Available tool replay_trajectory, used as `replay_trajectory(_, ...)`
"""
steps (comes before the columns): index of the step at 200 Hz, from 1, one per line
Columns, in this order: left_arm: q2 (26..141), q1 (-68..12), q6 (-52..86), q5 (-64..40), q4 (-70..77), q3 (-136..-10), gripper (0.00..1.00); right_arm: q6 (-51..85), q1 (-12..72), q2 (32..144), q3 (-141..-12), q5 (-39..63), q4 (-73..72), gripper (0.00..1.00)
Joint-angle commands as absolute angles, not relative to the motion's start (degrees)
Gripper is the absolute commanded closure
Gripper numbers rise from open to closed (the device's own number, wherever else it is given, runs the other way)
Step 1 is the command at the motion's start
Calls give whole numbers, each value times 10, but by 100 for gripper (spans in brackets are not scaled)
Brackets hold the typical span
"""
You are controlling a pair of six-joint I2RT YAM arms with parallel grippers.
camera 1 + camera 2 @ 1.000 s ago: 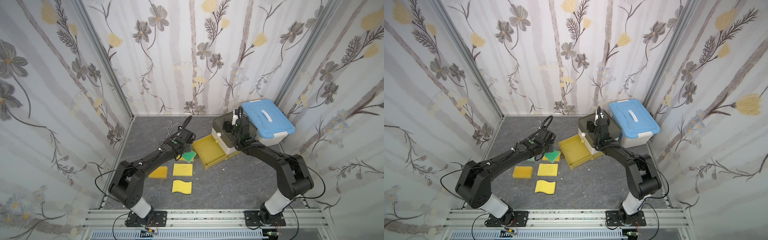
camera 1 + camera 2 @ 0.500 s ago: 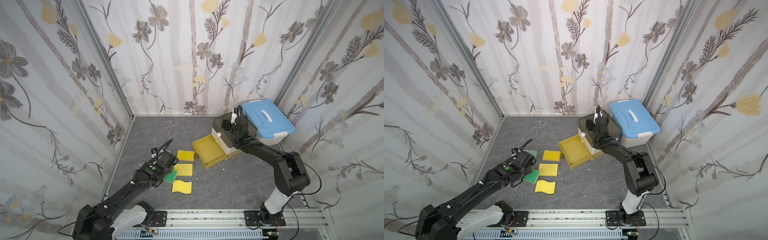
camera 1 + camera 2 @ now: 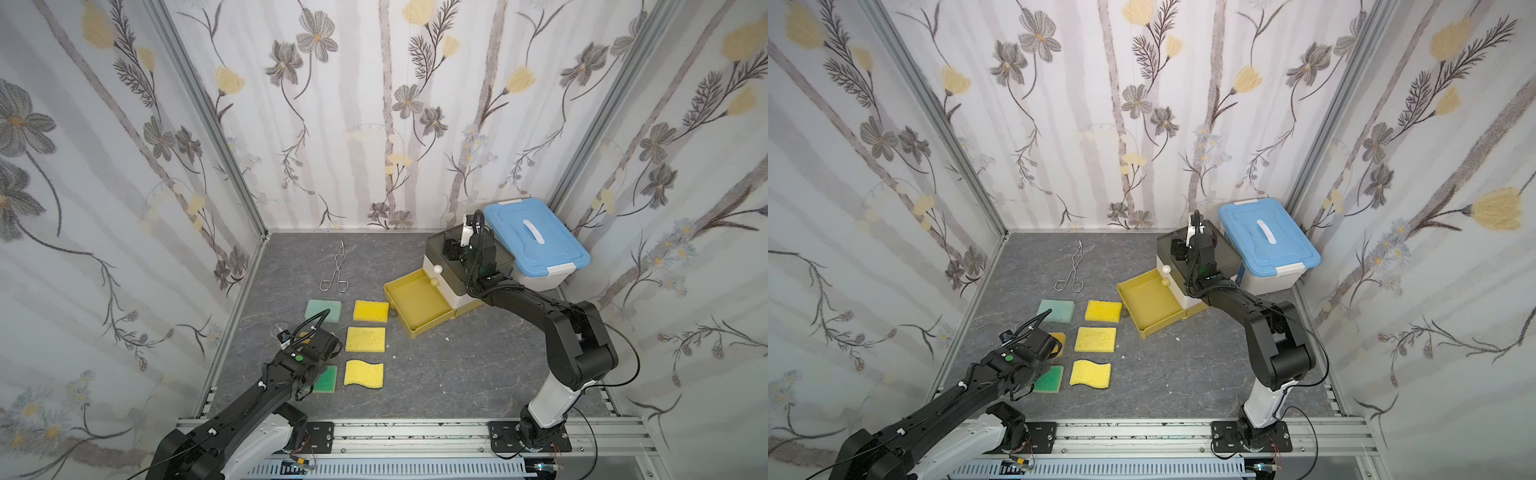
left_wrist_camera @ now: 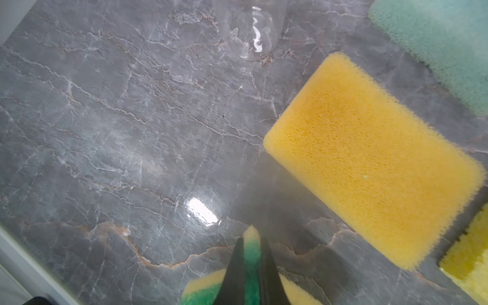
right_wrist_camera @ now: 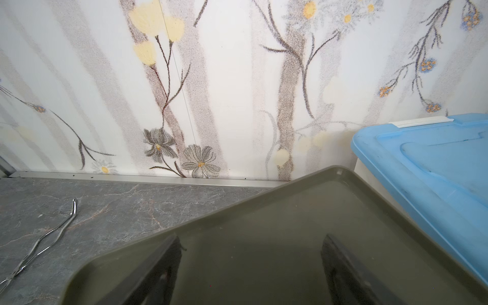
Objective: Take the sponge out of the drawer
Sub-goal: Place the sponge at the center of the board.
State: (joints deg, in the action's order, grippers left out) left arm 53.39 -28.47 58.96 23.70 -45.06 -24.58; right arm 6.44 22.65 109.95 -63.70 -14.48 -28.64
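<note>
**Holdings, left to right; every place is reckoned from the open yellow drawer (image 3: 417,305).**

1. Left gripper (image 4: 250,248). Far left of the drawer and nearer the rail, low over the table. The fingers are clenched on item 2.
2. Green-and-yellow sponge (image 3: 326,380), the task's thing. It is out of the drawer, pinched across its thickness and tilted, just over the table. It sits at the one unfilled corner of the sponge rows, so setting it down looks like the step in hand.
3. Orange sponge (image 4: 369,158). Left of the drawer, flat on the table, and largely hidden under the left gripper in both top views.
4. Pale green sponge (image 3: 323,311). Left of the drawer, level with its front wall, lying flat.
5. Metal tongs (image 3: 336,270). Left of the drawer and toward the back wall, apart from the rows and untouched.
6. Three yellow sponges: one just beside the drawer's left wall (image 3: 371,311), one nearer the rail (image 3: 365,339), and a wavy-edged one nearest the rail (image 3: 364,374). They lie flat in a column, which suggests they were laid out in order.
7. The drawer itself is pulled fully out, and nothing shows inside it.
8. Drawer unit (image 3: 436,249). It stands directly behind the drawer, with an olive top and a white front.
9. Right gripper (image 5: 250,264). It is behind the drawer, over the unit's top, with its fingers spread and nothing between them. It is probably parked there to steady the unit.
10. Blue-lidded box (image 3: 536,237). It stands right of the drawer, against the unit, with its lid on.
</note>
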Motion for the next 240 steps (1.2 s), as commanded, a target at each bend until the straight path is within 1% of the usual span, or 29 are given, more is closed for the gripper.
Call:
replay_trajectory(1,554,-280,597,244,-431,-245,96,138,227,1124,-622,-94,-56,15)
replay_trajectory(21,576,-280,597,250,-413,-250,96,138,227,1123,-622,-94,-55,15)
replay_trajectory(99,639,-279,583,271,-395,-280,90,135,227,1126,-621,-92,-56,15)
replay_trajectory(117,641,-279,584,274,-396,-281,89,134,226,1126,-621,-92,-57,16)
replay_trajectory(144,633,-279,590,275,-401,-279,82,134,226,1126,-621,-94,-57,16)
replay_trajectory(174,634,-279,598,279,-408,-279,79,133,226,1127,-620,-95,-58,15)
replay_trajectory(207,636,-279,612,284,-418,-280,77,134,226,1128,-619,-97,-57,16)
replay_trajectory(240,624,-279,631,289,-433,-275,78,134,227,1128,-621,-98,-57,16)
